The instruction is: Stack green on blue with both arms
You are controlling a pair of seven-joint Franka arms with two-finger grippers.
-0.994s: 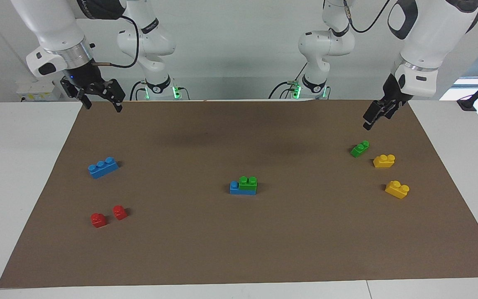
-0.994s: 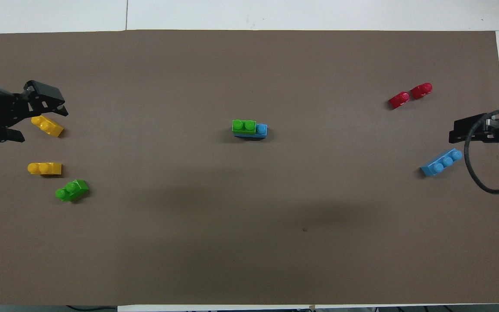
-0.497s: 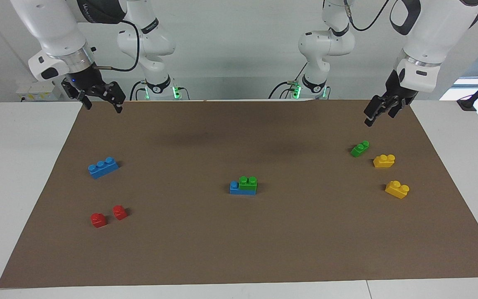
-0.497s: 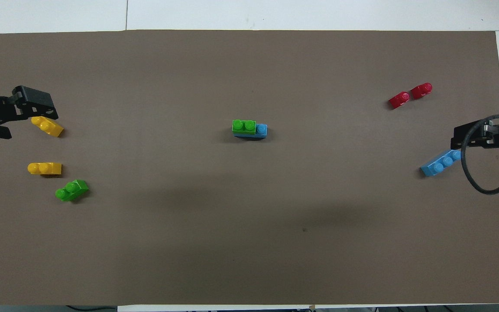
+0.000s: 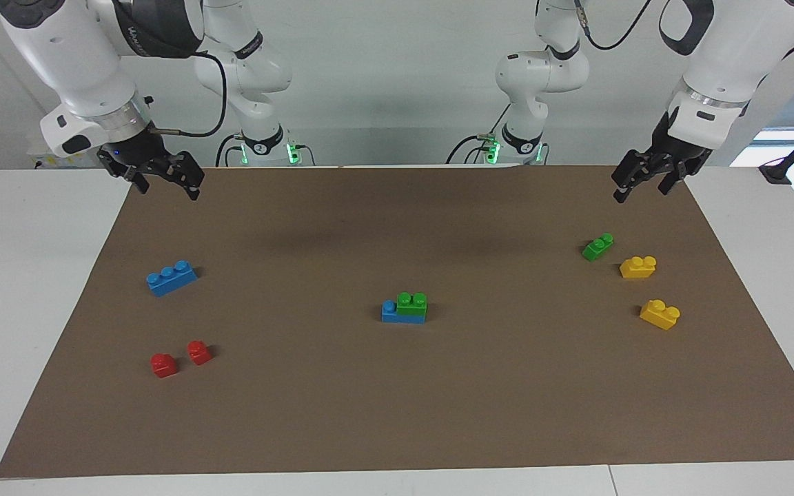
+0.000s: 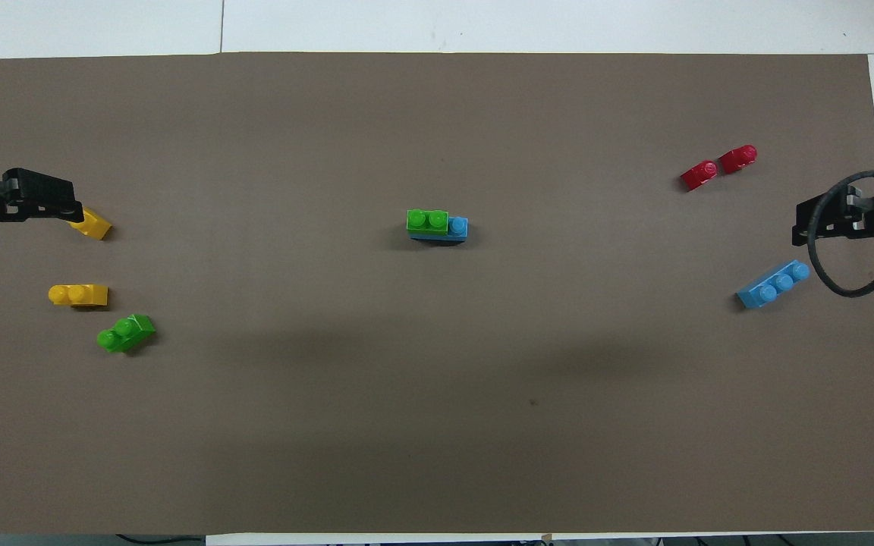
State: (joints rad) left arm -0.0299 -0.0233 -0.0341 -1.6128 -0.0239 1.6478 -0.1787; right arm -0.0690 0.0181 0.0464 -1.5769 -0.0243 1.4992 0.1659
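A flat brown mat (image 5: pixel 342 413) with a dull, papery look covers the white counter (image 5: pixel 18 289). Across the facing view from its first edge: the right claw (image 5: pixel 163 180) hangs empty over the mat's corner at the right arm's end, jaws spread wide. Below it lies a long blue brick (image 5: pixel 171 277) of glossy plastic with three round studs, and farther from the robots sit two small red bricks (image 5: pixel 180 358) side by side. At the middle of the mat, a green brick (image 5: pixel 411 304) with two studs sits on a second blue brick (image 5: pixel 390 313), leaving one blue stud bare. Toward the left arm's end lies a loose green brick (image 5: pixel 597 246), then two yellow bricks (image 5: pixel 648 289) farther out. The left claw (image 5: pixel 642 182) hangs above that corner, apparently wide open, though seen slantwise, holding nothing.
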